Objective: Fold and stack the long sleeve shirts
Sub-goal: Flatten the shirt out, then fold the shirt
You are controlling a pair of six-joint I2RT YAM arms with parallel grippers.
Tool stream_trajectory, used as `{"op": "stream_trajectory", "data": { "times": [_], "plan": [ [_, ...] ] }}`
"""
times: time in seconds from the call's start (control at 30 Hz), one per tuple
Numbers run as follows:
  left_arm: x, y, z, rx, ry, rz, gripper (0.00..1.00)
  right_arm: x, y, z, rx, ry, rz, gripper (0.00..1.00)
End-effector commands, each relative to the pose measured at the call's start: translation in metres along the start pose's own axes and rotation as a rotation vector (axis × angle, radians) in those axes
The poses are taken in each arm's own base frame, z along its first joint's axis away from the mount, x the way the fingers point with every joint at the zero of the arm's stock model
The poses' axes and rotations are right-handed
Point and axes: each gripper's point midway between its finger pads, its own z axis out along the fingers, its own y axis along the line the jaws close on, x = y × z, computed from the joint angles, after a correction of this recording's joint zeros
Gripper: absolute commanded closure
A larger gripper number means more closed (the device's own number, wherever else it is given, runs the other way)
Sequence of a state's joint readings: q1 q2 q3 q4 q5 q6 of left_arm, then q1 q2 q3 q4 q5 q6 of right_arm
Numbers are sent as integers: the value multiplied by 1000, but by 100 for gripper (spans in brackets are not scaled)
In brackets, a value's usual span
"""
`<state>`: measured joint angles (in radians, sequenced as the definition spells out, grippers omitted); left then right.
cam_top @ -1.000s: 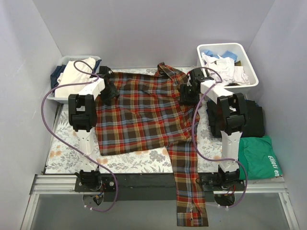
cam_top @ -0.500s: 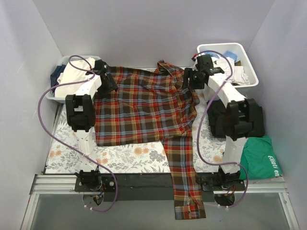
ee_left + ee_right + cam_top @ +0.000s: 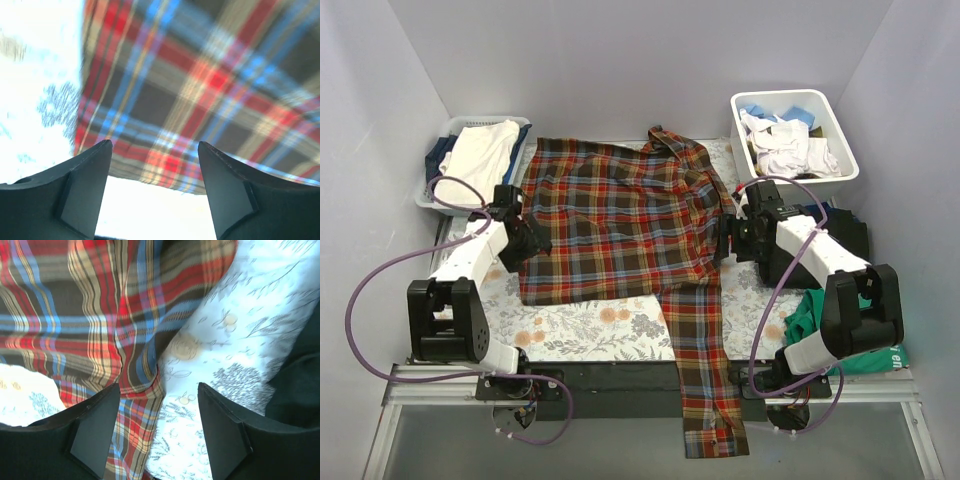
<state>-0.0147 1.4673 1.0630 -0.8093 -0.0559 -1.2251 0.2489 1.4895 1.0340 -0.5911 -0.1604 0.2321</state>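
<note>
The shirt [image 3: 620, 225] lies spread flat mid-worktop [image 3: 580, 335], one sleeve trailing over the near edge — laid out for folding, I judge. My left hand [image 3: 532, 243] sits at its left edge, my right hand [image 3: 730, 237] at its right — both gaping, gripping nothing.

Legible text: none. The plaid shirt [image 3: 620, 220], the green garment [image 3: 805, 315] and the floral tabletop [image 3: 600, 325] show no lettering, label, brand or number clear enough to read. The left wrist view is blurred.
</note>
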Motion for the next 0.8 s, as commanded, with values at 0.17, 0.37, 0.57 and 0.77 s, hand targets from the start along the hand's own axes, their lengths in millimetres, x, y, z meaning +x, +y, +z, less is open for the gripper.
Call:
{"op": "stream_trajectory", "data": {
  "times": [0.17,0.37,0.57,0.77],
  "plan": [
    [46,62,8,-185,118,-152,31,19,20,0,-142,26,-26,28],
    [56,84,11,-278,165,-222,31,36,20,10,-171,90,-17,27],
    [85,81,29,-249,257,-286,37,41,16,17,-156,110,-14,27],
    [91,73,48,-205,268,-332,41,46,16,22,-164,129,-11,28]
  ]
}}
